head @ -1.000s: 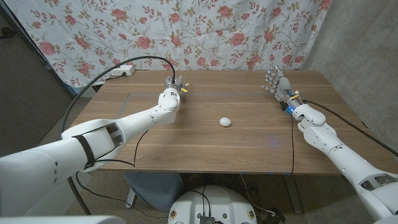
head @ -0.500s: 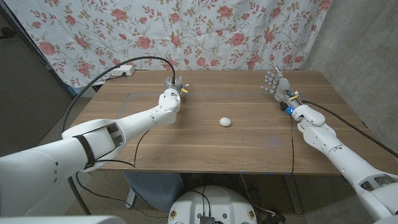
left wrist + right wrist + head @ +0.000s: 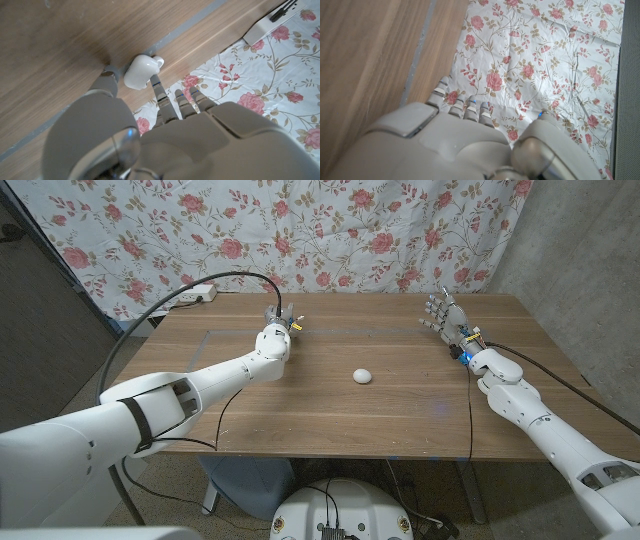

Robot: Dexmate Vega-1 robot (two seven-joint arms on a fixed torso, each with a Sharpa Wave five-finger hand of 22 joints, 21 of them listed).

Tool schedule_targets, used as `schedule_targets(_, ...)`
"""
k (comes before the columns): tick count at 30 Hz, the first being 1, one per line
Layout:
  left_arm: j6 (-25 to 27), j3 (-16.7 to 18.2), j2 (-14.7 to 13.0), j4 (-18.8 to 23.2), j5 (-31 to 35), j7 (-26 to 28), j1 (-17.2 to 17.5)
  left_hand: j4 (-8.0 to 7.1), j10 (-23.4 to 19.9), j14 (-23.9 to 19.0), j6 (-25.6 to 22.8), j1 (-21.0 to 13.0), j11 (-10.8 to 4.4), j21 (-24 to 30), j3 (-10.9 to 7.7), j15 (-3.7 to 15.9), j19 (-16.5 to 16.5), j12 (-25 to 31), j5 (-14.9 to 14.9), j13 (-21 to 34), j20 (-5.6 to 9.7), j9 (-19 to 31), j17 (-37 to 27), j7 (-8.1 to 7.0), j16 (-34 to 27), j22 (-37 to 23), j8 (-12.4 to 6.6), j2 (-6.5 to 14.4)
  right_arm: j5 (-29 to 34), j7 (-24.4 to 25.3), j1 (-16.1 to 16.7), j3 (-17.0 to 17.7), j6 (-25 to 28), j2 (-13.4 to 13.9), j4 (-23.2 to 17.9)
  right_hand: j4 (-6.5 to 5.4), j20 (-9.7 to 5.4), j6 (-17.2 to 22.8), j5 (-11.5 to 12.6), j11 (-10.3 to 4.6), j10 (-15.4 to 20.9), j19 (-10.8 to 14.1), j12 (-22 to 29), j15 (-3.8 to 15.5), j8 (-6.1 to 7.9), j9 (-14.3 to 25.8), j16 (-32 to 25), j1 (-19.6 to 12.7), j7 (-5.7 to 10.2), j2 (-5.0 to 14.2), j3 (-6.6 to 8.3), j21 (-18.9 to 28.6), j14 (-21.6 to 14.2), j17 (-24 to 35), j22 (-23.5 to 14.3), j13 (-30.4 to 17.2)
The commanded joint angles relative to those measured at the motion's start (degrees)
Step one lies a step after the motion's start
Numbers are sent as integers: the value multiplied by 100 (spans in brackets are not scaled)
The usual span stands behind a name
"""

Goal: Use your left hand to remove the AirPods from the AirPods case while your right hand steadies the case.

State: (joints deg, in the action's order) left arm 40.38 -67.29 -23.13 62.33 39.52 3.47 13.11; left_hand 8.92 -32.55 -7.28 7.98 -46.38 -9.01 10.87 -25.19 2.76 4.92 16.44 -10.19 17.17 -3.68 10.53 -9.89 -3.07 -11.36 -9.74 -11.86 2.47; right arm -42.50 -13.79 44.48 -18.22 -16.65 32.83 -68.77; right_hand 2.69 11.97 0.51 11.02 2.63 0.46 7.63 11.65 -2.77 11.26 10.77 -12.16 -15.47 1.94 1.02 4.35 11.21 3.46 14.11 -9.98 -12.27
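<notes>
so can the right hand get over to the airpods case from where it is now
Probably yes. The right hand is open with nothing in it near the table's far right, and the bare wooden table lies between it and the white AirPods case at the left hand's fingers; nothing stands in between.

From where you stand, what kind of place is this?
Probably a makeshift robot test room, not a home: a floral cloth hangs as a backdrop behind a wooden table, with a power strip and a bare grey wall.

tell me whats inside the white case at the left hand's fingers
Nothing inside shows. The small white rounded AirPods case lies shut on the wooden table, so its lid covers whatever it holds. The left hand touches it.
</notes>
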Motion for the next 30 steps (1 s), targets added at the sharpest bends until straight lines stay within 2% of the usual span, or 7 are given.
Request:
schedule_targets(1,-51,-8,16,-47,-69,19,-24,3,-18,-28,-39,-35,36,18,21,-6,36,-21,-8,24,-19,10,-12,-2,-2,-14,4,12,-2,22,23,10,13,21,-47,20,0,38,-6,26,11,-46,42,16,29,27,-32,-3,3,32,25,-6,40,1,-13,-1)
schedule_targets(8,-119,-13,12,-73,-123,-51,-49,29,-57,-32,-62,-125,37,15,-26,-21,35,-17,-45,41,-40,11,-12,21,1,-15,3,98,1,25,10,9,20,21,-36,24,-2,39,-5,22,5,-42,39,8,28,27,-33,-3,1,39,26,-5,39,-2,-13,-1)
schedule_targets(9,-101,-22,24,-90,-109,-25,-45,59,-96,-44,-81,-188,-17,16,-52,19,41,-8,-69,46,2,11,-11,-29,0,-14,-2,119,-1,24,8,10,24,22,-35,23,-2,40,-5,14,11,-42,42,6,28,27,-34,-2,-1,41,26,-5,39,-2,-13,-1)
schedule_targets(10,-118,3,24,-83,-139,-8,-33,83,-47,-30,-66,-268,18,14,-85,-25,36,-39,-98,54,-51,12,-10,33,9,-14,9,155,-4,17,4,10,25,22,-31,24,-3,39,-5,23,9,-41,41,8,28,27,-34,-2,1,42,26,-4,40,-3,-13,-1)
schedule_targets(11,-121,-4,27,-84,-141,-20,-36,97,-93,-42,-88,-309,-18,17,-95,23,49,-28,-110,59,8,11,-9,-30,7,-13,4,156,1,14,0,7,26,25,-28,24,-7,40,-5,24,10,-41,42,12,28,27,-34,-1,1,42,26,-4,39,-3,-13,-1)
schedule_targets(13,-148,-15,21,-81,-137,4,-30,104,-75,-34,-82,-351,12,14,-106,3,45,-43,-122,64,-22,11,-8,-2,13,-13,10,164,-1,14,-6,7,31,23,-26,26,-6,42,-5,20,8,-41,41,11,28,27,-34,-1,-2,41,25,-4,39,-4,-13,-1)
schedule_targets(30,-130,29,-51,97,-164,104,89,81,-260,-158,-172,-573,-92,16,-134,46,72,-16,-161,152,-69,14,-8,39,-14,-11,2,222,0,35,24,9,34,31,-79,36,-4,53,-5,21,6,-41,41,11,29,27,-36,5,17,41,20,-5,40,-12,-13,0)
